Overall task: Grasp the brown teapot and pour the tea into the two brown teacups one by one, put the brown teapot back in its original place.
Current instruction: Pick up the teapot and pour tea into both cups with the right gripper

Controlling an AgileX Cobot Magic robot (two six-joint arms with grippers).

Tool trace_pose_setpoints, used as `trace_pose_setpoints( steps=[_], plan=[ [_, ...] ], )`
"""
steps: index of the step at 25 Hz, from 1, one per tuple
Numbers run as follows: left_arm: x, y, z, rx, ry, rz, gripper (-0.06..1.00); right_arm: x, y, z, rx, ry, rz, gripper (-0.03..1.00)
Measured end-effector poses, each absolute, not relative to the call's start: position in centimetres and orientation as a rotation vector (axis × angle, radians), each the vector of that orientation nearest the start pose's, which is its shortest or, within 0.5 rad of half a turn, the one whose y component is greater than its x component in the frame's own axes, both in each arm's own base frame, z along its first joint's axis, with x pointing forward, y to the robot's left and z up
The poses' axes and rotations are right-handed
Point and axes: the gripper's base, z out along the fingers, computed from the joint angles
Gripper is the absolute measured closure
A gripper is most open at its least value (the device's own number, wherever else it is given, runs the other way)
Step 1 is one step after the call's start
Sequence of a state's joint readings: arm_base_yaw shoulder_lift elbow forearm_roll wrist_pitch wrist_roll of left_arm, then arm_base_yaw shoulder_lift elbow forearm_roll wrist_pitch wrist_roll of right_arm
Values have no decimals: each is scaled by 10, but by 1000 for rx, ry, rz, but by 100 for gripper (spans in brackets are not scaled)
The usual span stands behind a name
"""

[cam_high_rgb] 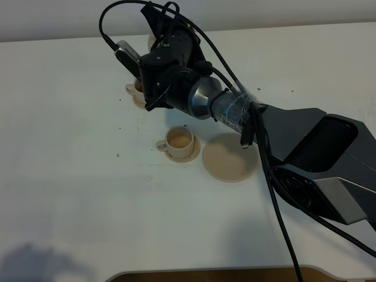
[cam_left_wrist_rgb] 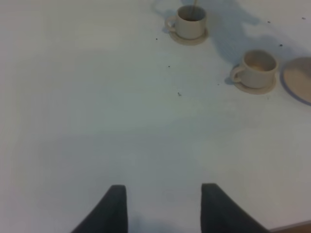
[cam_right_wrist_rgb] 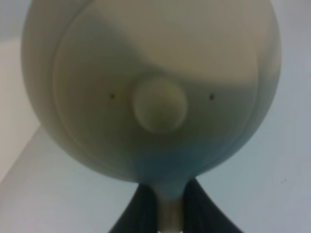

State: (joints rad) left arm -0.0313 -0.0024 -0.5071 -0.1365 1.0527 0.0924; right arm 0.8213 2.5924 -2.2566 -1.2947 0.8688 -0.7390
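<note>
We hold the squat beige ceramic teapot (cam_right_wrist_rgb: 155, 87) by its handle in the closed right fingers (cam_right_wrist_rgb: 132, 216), above the far small beige teacup (cam_left_wrist_rgb: 190, 19). The near teacup (cam_left_wrist_rgb: 257, 65) lies just beside the wide flat saucer (cam_high_rgb: 229, 157). Left fingers (cam_left_wrist_rgb: 116, 211) gape, empty.

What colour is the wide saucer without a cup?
The wide saucer is plain beige-tan; exterior high view shows it best.

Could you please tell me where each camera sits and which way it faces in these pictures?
Exterior high: mounted above, looking down on the table; shows the right arm reaching over the far teacup.
Left wrist: low over the table, facing both teacups; the open left claw shows.
Right wrist: close against the brown teapot; the right claw, shut on it, shows.
Shared: exterior high and left wrist both show the near teacup and large saucer.
</note>
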Motion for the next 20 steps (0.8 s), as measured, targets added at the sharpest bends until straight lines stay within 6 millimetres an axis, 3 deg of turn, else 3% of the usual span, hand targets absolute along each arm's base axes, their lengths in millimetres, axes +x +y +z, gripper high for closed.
trace_pose_setpoints(
  steps=[20],
  plan=[
    [-7,-11,280,132,2017,-124,59,433,368,167,-2108,885,-1541,84]
  ],
)
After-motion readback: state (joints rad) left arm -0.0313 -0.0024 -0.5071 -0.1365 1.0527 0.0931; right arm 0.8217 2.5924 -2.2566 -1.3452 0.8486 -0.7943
